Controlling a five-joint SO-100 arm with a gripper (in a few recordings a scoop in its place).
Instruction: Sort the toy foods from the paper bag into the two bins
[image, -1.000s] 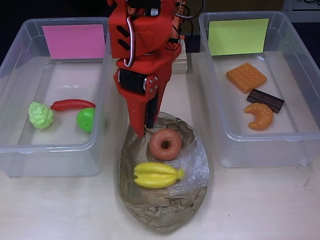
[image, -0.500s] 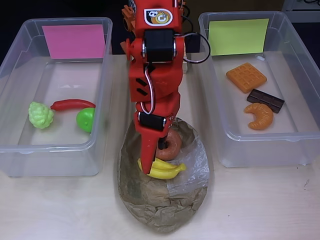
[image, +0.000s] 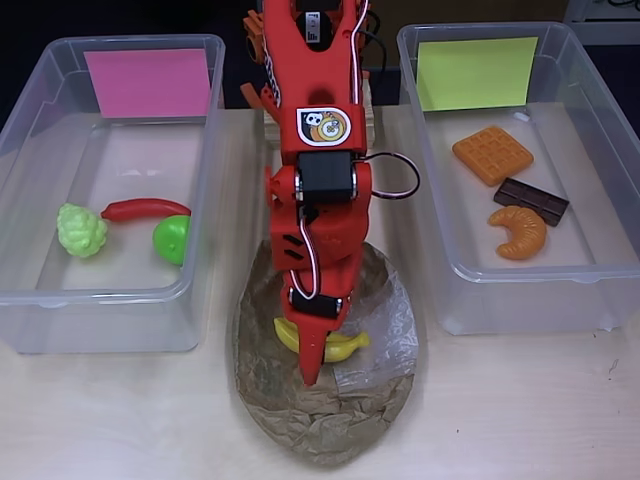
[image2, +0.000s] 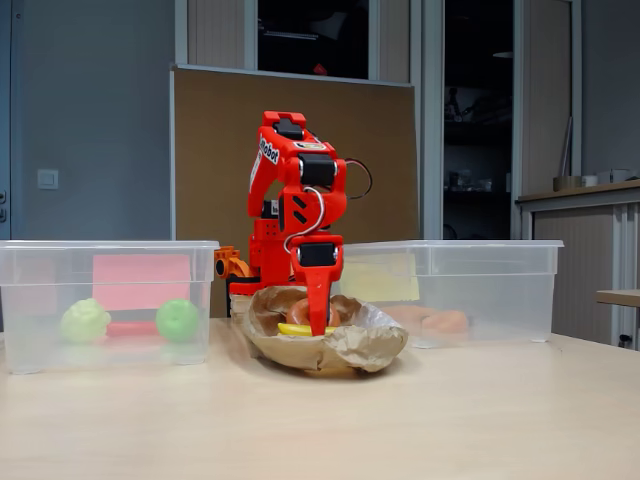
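Note:
My red gripper (image: 312, 368) reaches down into the crumpled paper bag (image: 322, 425), its pointed finger lying across the middle of the yellow banana (image: 345, 346). The arm hides the second finger, so I cannot tell how the jaws stand. It also covers the donut from above. In the fixed view the gripper (image2: 318, 322) dips into the bag (image2: 345, 348) at the banana (image2: 293, 329). The pink-labelled bin (image: 30, 120) holds the grapes (image: 80, 229), chili (image: 145, 208) and apple (image: 173, 240). The yellow-green-labelled bin (image: 600, 120) holds the waffle (image: 492, 154), chocolate bar (image: 531, 200) and croissant (image: 520, 231).
The bag lies between the two bins with a wide stretch of bare table in front of it. The arm's base stands at the back, between the bins. Bare tabletop (image: 520, 410) runs in front of both bins. In the fixed view, the left bin (image2: 30, 300) and right bin (image2: 500, 290) flank the arm.
The arm has stretched forward and down, from the bag's back rim over the donut to the banana. The donut is now covered by the arm. The toys in the bins have not moved.

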